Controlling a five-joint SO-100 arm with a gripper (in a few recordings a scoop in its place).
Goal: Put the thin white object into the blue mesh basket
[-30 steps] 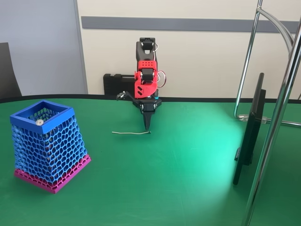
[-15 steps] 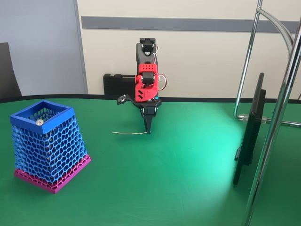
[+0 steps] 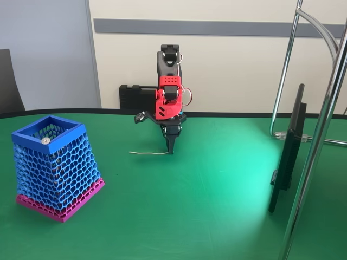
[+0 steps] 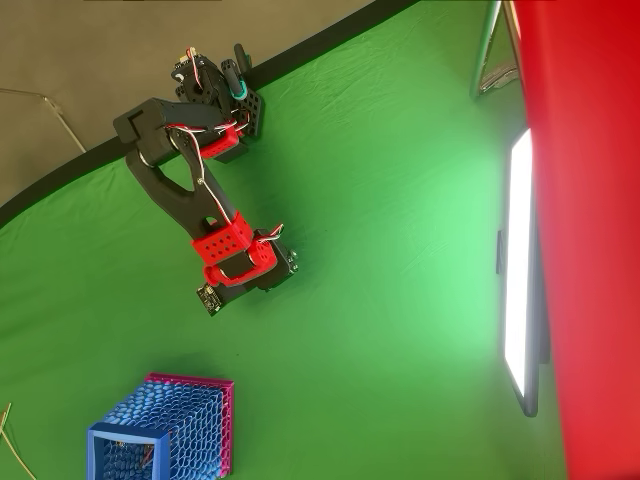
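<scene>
End effector lowered onto the right end of the thin white stick.

In the fixed view, the red-and-black arm's end effector [image 3: 171,149] points straight down, its dark fingers drawn nearly together at the tip of the thin, slightly bent white stick [image 3: 147,153], which lies flat on the green table [image 3: 217,206]. The square blue honeycomb-mesh basket with magenta base [image 3: 54,168] stands well apart, toward the left.

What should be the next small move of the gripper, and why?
Probably closing the rest of the way on the thin white object. In the fixed view the gripper points down with its tips nearly shut at the right end of the thin white object, which lies flat on the green table. The blue mesh basket stands apart on the left, so raising after closing should clear its rim.
</scene>
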